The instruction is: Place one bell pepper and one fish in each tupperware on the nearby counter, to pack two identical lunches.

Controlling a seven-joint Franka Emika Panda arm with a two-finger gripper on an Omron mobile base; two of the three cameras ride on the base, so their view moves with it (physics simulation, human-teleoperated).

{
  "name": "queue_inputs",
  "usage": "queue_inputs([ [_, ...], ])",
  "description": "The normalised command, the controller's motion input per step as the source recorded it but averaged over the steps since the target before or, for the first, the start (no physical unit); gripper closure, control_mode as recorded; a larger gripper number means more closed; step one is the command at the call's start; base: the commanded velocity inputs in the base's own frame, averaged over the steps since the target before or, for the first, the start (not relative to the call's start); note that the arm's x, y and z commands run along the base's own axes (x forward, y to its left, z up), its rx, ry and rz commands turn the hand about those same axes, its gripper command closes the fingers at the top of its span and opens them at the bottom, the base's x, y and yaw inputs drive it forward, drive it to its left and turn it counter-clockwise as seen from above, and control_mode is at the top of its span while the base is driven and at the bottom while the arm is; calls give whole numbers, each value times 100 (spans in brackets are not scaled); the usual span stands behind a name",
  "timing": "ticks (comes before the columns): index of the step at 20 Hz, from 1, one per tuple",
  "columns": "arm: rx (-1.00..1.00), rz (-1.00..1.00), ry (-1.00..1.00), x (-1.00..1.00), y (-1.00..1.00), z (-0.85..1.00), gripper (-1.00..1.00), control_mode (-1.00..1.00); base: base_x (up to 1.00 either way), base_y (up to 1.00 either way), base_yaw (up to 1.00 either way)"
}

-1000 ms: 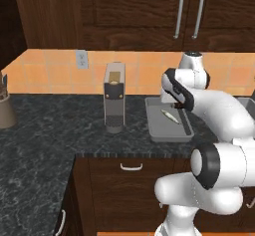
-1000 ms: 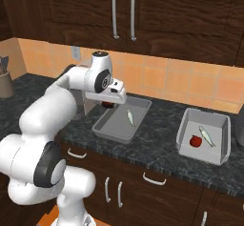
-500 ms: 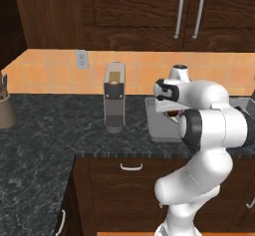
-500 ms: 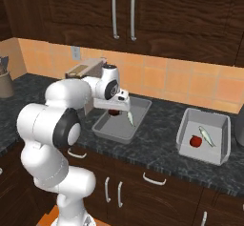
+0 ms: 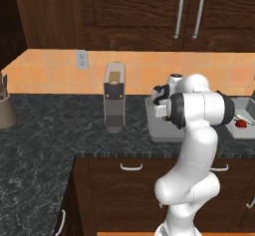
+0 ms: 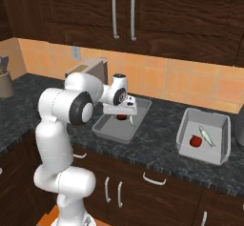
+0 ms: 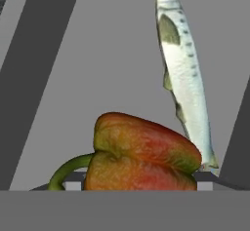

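Note:
My gripper (image 6: 122, 113) hangs low over the left tupperware (image 6: 102, 130), shut on a red-orange bell pepper (image 6: 122, 117) with a green stem. In the hand view this bell pepper (image 7: 141, 157) sits right at the bottom and covers the fingertips. A silver fish (image 7: 183, 79) lies on the grey tupperware floor (image 7: 97, 54) just beyond it. That fish (image 6: 131, 121) rests beside the pepper in the right base view. The right tupperware (image 6: 184, 125) holds another bell pepper (image 6: 194, 141) and another fish (image 6: 206, 135).
Both trays stand on the dark speckled counter (image 6: 157, 148). A steel coffee machine stands left of the left tupperware (image 5: 162, 130). A utensil holder (image 5: 5, 108) sits at the far left. Wall cabinets hang above; drawers lie below.
The arm has folded in and the gripper has come down with the bell pepper, from above the left tupperware to just over its floor, next to the fish.

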Motion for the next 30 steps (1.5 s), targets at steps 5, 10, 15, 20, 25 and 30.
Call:
queue_inputs([
  [5, 0, 11, 0, 54, -1, -54, -100, -100, 0, 0, 0],
  [10, 0, 4, -1, -4, 3, 4, -100, -100, 0, 0, 0],
  [15, -3, 3, -6, -24, 0, 34, -100, -100, 0, 0, 0],
  [20, 1, 5, -3, -5, -7, 3, -100, -100, 0, 0, 0],
  [25, -3, 6, -58, -97, -6, 50, -100, -100, 0, 0, 0],
  [30, -6, 1, -64, -100, 0, 31, -100, -100, 0, 0, 0],
])
